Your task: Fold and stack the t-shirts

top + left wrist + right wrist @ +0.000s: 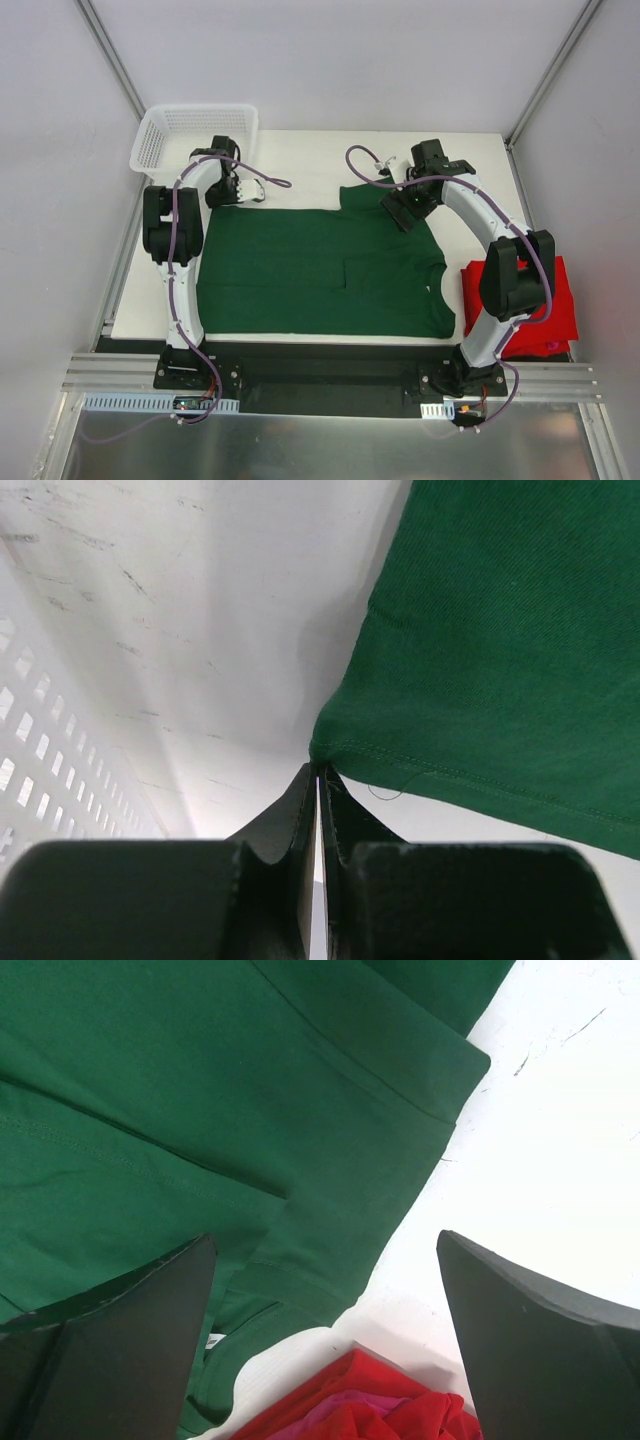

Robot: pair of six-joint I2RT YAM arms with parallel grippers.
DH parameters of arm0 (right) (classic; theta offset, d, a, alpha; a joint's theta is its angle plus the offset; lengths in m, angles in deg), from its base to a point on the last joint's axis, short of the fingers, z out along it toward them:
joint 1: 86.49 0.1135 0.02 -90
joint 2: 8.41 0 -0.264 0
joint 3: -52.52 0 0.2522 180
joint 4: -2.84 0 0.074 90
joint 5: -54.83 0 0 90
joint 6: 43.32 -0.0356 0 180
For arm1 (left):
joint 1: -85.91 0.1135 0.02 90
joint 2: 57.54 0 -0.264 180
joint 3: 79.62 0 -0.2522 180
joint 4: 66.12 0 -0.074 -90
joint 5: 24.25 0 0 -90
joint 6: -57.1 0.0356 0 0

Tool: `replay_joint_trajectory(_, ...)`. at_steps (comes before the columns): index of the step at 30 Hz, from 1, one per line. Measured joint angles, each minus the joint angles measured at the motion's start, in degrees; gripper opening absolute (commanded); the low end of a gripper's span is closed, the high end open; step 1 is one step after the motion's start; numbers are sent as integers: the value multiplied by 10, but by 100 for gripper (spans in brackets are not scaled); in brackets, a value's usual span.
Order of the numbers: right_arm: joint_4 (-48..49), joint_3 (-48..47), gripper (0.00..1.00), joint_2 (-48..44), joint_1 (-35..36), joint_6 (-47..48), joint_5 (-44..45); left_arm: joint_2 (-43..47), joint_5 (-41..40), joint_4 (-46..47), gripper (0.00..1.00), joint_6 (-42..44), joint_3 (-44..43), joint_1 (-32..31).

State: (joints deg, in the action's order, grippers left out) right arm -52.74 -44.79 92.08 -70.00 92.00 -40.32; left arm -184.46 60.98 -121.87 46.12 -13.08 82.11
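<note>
The dark green t-shirt [320,270] lies spread flat on the white table [300,160], one sleeve pointing to the back. My left gripper [225,198] is at the shirt's back left corner. In the left wrist view its jaws [318,772] are shut, with the hem corner of the green t-shirt [500,650] bunched at the tips. My right gripper [405,212] hovers over the shirt's back right part, fingers [120,1340] wide apart with nothing between them [325,1250]. The red t-shirt [545,310] lies crumpled at the right edge, partly behind the right arm; it also shows as red cloth [380,1410] in the right wrist view.
A white mesh basket [190,135] stands at the table's back left corner, close to the left gripper, and its wall [40,770] shows in the left wrist view. Bare table surface [560,1130] lies right of the green shirt. Enclosure walls ring the table.
</note>
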Motion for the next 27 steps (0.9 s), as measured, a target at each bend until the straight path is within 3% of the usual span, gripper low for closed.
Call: replay_joint_trajectory(27,26,-28,96,33,-1,4,26,33,-10,-4,0,0,14,0)
